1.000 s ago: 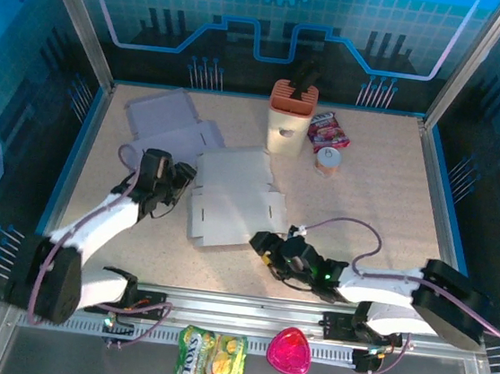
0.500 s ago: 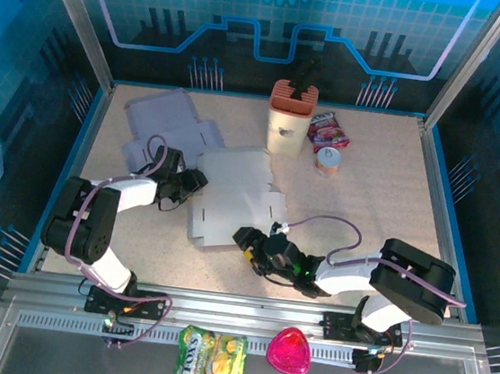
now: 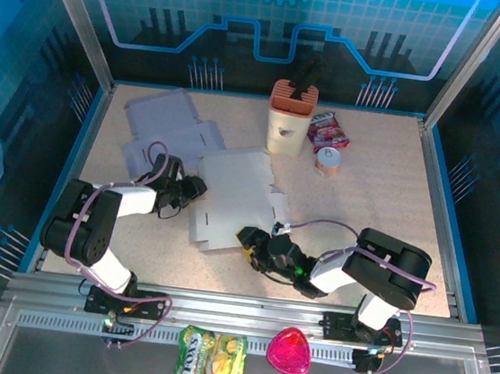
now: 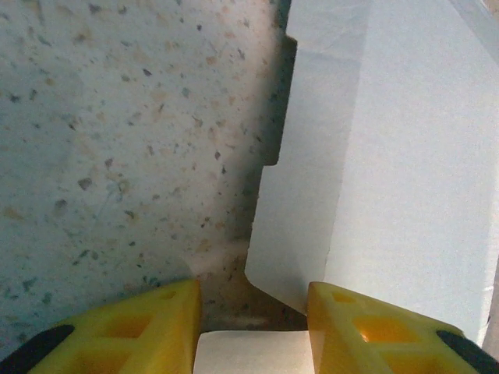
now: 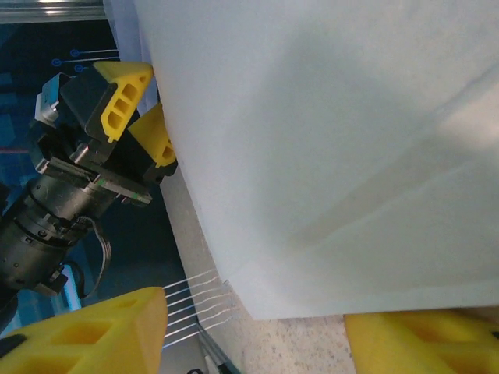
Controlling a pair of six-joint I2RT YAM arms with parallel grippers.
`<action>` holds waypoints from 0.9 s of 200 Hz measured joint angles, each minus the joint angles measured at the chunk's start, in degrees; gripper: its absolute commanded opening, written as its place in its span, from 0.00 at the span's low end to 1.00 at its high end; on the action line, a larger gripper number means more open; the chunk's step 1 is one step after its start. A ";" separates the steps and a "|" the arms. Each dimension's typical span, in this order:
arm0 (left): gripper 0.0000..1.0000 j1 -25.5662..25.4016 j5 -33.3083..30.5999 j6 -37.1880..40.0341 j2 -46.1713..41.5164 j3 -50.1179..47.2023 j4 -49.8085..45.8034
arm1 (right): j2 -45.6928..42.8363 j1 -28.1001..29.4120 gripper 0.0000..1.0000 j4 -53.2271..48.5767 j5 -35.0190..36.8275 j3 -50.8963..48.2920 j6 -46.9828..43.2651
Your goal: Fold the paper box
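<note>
**Paper box (image 3: 236, 194): unfolded blank, mid-frame, not yet creased**

Nearest, on the rail along the bottom of the top view: a yellow-green snack bag (image 3: 210, 360) and a pink pouch (image 3: 289, 352). Neither is part of the job.

Next up, the right gripper (image 3: 249, 241) is at the lower edge of the blank. The blank lies spread out in the centre of the table (image 3: 404, 186). Right wrist view: fingers (image 5: 86, 331) spread wide, the white panel edge over the gap, nothing clamped.

The left gripper (image 3: 194, 187) is at the blank's left edge. Left wrist view: fingers (image 4: 129, 331) part open, with a flap corner reaching into the gap close to the right-hand pad. No squeeze evident.

Handling (judgement):
- Thin card, light, stiff across the panels, weak along the scored creases.
- The smooth face is likely to slide on the speckled top.
- While it lies flat, edges and flaps are the only purchase.
- Take a flap close to its crease and pinch lightly. Brace the opposite side with the other arm so the sheet hinges rather than skates.
- A hard grip would dent it.

Farther back: a second flat blank (image 3: 163, 121) at upper left. At upper centre are an orange-topped container (image 3: 291, 119), a red snack packet (image 3: 329, 128) and a small can (image 3: 328, 160), all well apart from the work.
</note>
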 measured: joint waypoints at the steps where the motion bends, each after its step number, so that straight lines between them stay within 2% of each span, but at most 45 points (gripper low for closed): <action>1: 0.40 -0.07 -0.02 -0.02 -0.07 -0.11 0.09 | 0.00 -0.02 0.56 0.04 0.02 -0.04 -0.11; 33: 0.39 -0.85 -0.63 -0.31 -0.79 -1.68 1.97 | 0.00 -1.11 0.39 1.29 1.53 -1.60 -1.97; 77: 0.37 -0.90 -1.01 -0.31 -0.76 -1.95 2.49 | 1.49 -1.86 0.25 6.73 2.08 -2.40 -3.96; 101: 0.38 -0.90 -1.75 -0.33 -0.87 -1.95 2.58 | 2.64 -2.05 0.00 8.72 2.54 -2.58 -4.11; 129: 0.42 -0.85 -3.28 -0.09 -2.67 -2.71 1.86 | 2.69 -2.23 0.00 10.75 3.04 -2.69 -4.39; 152: 0.57 -1.81 -3.58 0.52 -7.30 -3.17 -1.11 | -0.04 -2.21 0.00 10.14 3.13 -2.69 -4.94; 180: 0.73 -4.37 -5.95 2.12 -18.62 -3.28 -6.21 | -9.92 -2.23 0.00 4.11 3.41 -1.42 -6.99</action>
